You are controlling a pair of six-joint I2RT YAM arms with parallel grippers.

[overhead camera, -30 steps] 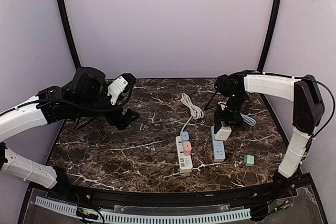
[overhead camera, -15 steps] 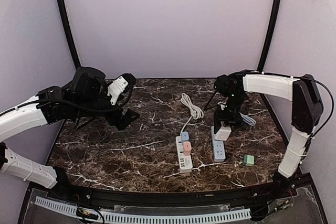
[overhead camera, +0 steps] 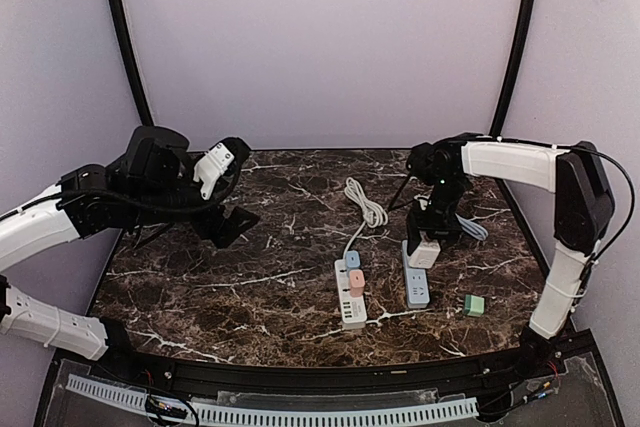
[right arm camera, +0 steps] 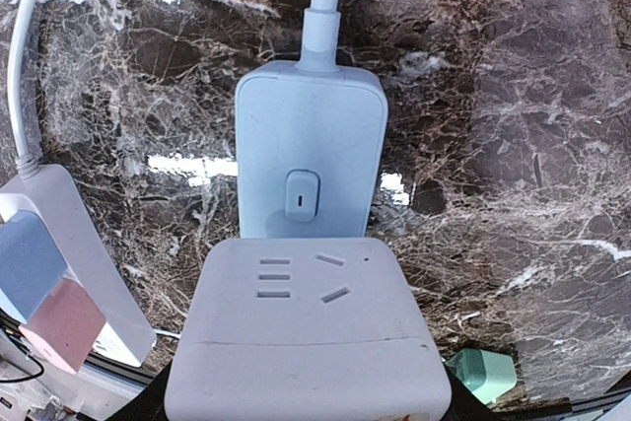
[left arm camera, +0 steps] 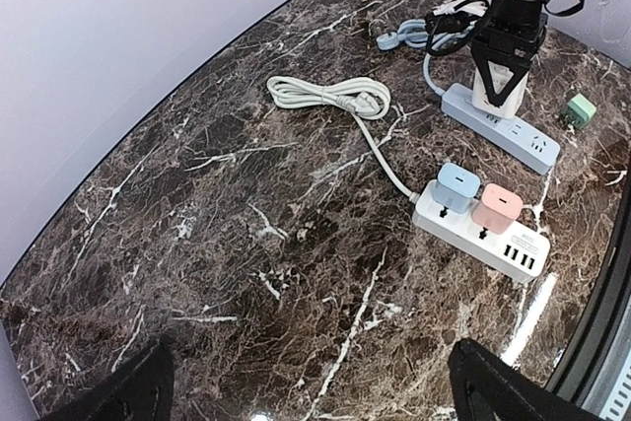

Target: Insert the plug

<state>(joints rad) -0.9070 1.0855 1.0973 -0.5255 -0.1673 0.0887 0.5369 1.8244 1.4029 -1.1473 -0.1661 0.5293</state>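
Note:
My right gripper (overhead camera: 428, 235) is shut on a white cube-shaped plug (overhead camera: 423, 252), pointing straight down. The plug (right arm camera: 306, 342) stands on the far end of a grey-blue power strip (right arm camera: 311, 145), just below the strip's switch. It covers the sockets under it, so I cannot tell how deep it sits. In the left wrist view the plug (left arm camera: 496, 96) rests upright on the strip (left arm camera: 513, 133). My left gripper (overhead camera: 228, 222) hovers open and empty over the table's left side, and its fingertips (left arm camera: 493, 391) frame bare marble.
A white power strip (overhead camera: 350, 299) with a blue plug (left arm camera: 456, 184) and a pink plug (left arm camera: 495, 208) lies left of the grey one, its coiled cable (left arm camera: 330, 96) behind. A small green plug (overhead camera: 474, 304) sits at the right front. Blue-grey cable loops (overhead camera: 475, 230) lie beside my right gripper.
My left arm has drawn back a little to the left. The right gripper and the plug have stayed almost still on the strip.

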